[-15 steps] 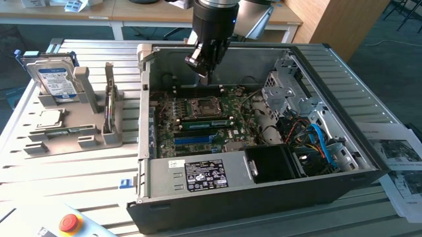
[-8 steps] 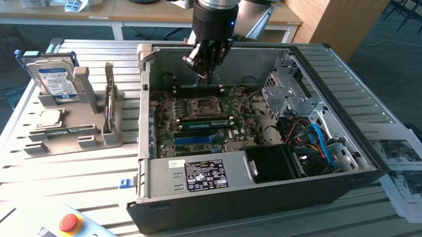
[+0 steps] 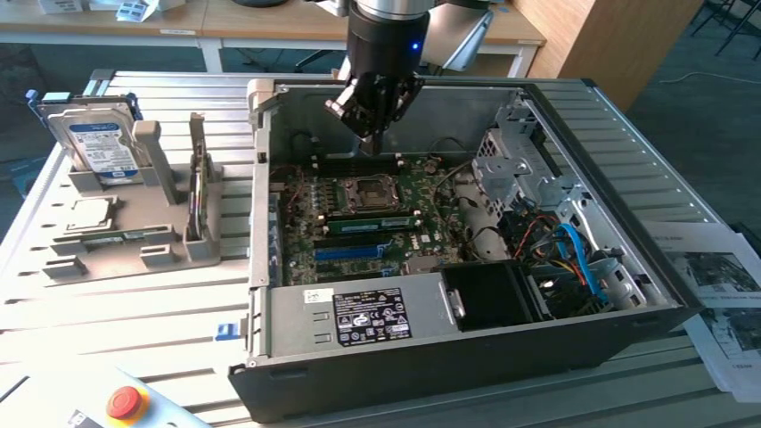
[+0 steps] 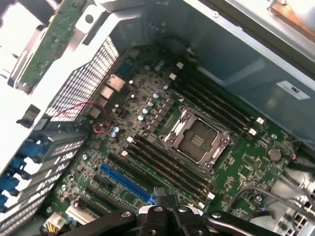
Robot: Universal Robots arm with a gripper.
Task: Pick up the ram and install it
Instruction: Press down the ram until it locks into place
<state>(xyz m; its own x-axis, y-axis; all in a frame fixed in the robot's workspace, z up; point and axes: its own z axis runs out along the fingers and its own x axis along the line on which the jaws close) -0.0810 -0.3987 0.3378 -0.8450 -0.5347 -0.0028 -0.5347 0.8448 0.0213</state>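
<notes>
Landmark: the open case [image 3: 476,357] on the slatted bench [image 3: 143,303]; every place below is given from it.
Gripper: [image 3: 371,135] hangs over the case's far half, above the black slots beside the socket [image 3: 363,192]; in the wrist view its tip [image 4: 170,204] sits low over the board.
Jaws: pressed together; nothing can be seen pinched between them.
Ram: a long green stick [image 3: 371,223] lies along the board [image 3: 393,254] inside the case, just on the near side of the socket, level with the slots; whether it is fully seated cannot be told.
Second stick: a thin board [image 3: 196,183] stands on edge in the grey holder [image 3: 178,241], outside the case on the exterior view's left.
Hard drive: [image 3: 98,141] blue-labelled, upright in the holder, well apart from the case on the exterior view's left.
Processor chip: [image 3: 89,214] square and silver, flat in the holder, nearer than the drive.
Socket in wrist view: [image 4: 196,141] open and empty, with dark slots [image 4: 167,164] on one side and more slots [image 4: 216,105] on the other.
Blue slot: [image 4: 128,183] on the board, past the dark slots from the socket.
Power supply: [image 3: 356,314] at the case's near wall, label facing up.
Cables: blue ones [image 3: 583,259] in the case's corner at the exterior view's right.
Red button: [image 3: 126,401] on the bench, nearer than the case, at the exterior view's left.
Papers: [image 3: 719,285] on the bench, outside the case at the exterior view's right.
</notes>
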